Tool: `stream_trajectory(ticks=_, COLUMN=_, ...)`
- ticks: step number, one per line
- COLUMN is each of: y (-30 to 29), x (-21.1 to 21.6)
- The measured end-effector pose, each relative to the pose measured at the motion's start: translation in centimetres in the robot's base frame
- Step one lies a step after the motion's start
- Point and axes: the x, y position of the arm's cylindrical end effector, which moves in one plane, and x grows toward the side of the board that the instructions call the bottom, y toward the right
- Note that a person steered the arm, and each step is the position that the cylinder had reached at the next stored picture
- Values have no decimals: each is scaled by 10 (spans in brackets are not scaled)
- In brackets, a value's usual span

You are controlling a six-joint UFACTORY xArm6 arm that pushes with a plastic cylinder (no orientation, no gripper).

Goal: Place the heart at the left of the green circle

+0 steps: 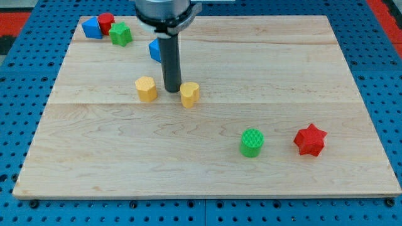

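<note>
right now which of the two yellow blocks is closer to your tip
The yellow block on the view's right, apparently the heart: my tip sits right against its left side. The other yellow block lies farther off, on the view's left, with a clear gap.

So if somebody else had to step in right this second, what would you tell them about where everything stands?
My tip is down on the board, just left of the yellow heart, touching it or nearly so, with a second yellow block further left.
The green circle sits toward the view's lower right, with a red star on its right.
Done: nothing yet; the heart is well up and left of the circle.
Left: push the heart down and right until it rests close by the circle's left side.
</note>
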Motion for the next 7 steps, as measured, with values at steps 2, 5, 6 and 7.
stream_trajectory(ticks=2, y=26, x=-14)
stream_trajectory(ticks=5, y=57, x=5)
stream_trajectory(ticks=6, y=46, x=37)
stream_trajectory(ticks=7, y=45, x=47)
